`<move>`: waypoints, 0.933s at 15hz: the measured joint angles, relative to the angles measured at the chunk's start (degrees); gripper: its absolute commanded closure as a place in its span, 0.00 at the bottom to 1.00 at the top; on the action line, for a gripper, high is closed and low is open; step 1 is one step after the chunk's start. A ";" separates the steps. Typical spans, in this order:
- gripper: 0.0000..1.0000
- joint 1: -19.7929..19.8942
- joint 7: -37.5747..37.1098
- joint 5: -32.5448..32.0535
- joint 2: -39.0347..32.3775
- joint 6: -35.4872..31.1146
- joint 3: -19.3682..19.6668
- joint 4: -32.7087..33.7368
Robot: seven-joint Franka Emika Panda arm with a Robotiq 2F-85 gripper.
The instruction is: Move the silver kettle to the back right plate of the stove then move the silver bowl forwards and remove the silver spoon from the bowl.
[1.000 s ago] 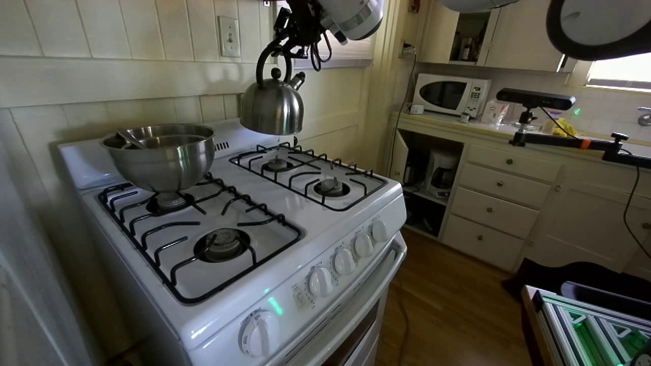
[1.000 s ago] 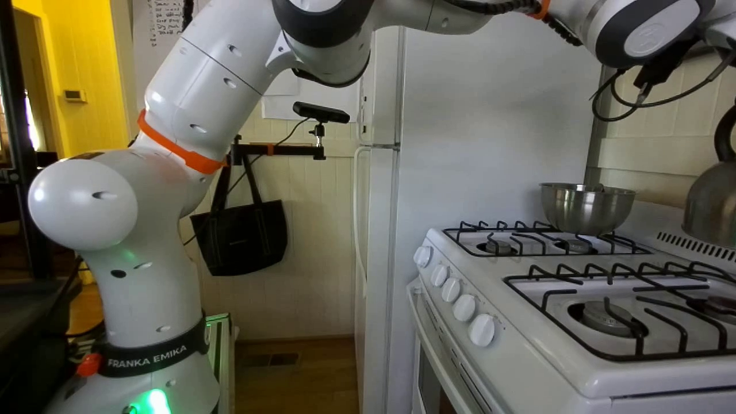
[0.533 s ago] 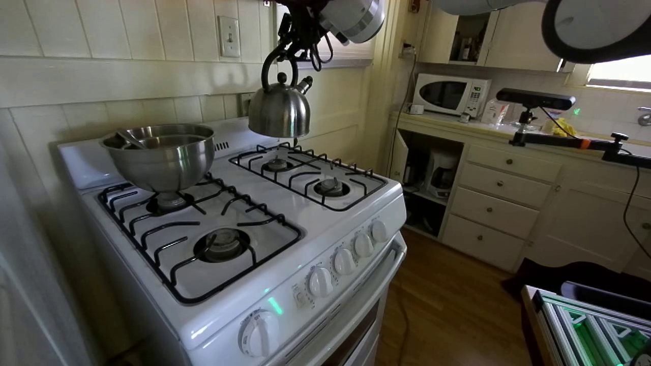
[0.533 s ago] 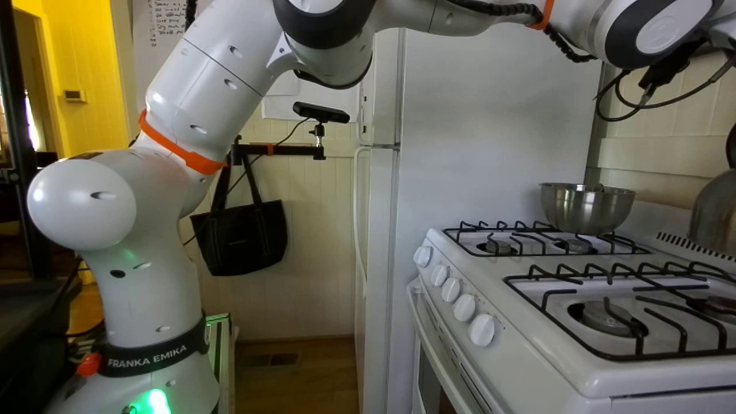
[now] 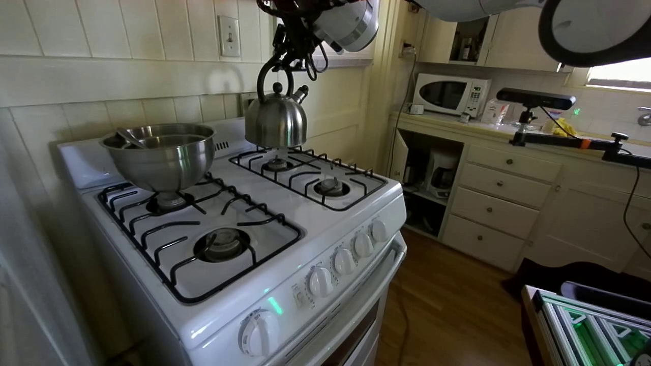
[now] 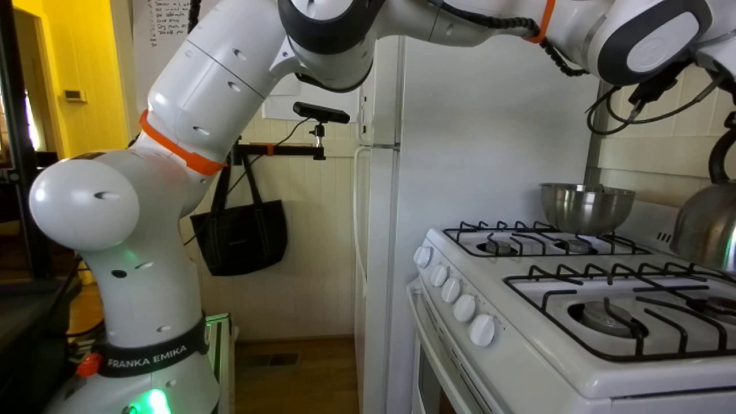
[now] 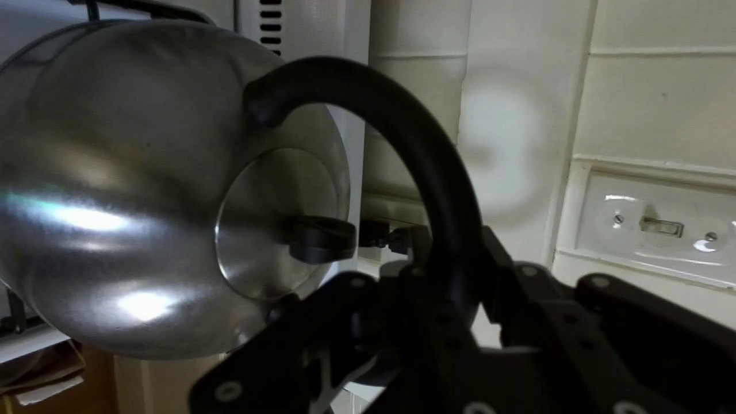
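The white stove [image 5: 264,193] fills the left and lower middle of an exterior view. The robot arm [image 6: 198,86] rises from the lower left of an exterior view, bends across the top and runs to the upper right.

The silver bowl [image 5: 170,165] sits at the left of an exterior view, over the back left plate [image 5: 170,202]. It has not been brought forward, so the second step looks wholly to do.

The silver kettle [image 5: 277,122] hangs about upright in the upper middle of an exterior view, apparently just above the back right plate of the stove [image 5: 277,163], whose burner shows below it. In the wrist view its dome fills the left half. I judge it not set down; whether it is centred over the plate I cannot tell. The first step seems well along, with lowering and letting go left.

The end effector [image 7: 451,270] is clamped on the kettle's arched black handle [image 7: 420,138], right of centre in the wrist view.

The silver spoon [image 5: 131,138], only partly visible, leans inside the bowl at the left of an exterior view. Taking it out remains as the last step.
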State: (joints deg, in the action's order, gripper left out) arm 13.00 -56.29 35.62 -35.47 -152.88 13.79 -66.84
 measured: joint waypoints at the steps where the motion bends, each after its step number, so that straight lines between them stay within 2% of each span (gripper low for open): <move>1: 0.94 -0.03 0.00 0.01 -0.12 -0.06 0.00 -0.19; 14: 0.94 -1.06 0.14 0.04 -0.11 -5.66 -0.20 -4.42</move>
State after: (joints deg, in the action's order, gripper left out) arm 11.94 -56.15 35.66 -35.58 -158.54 13.59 -71.25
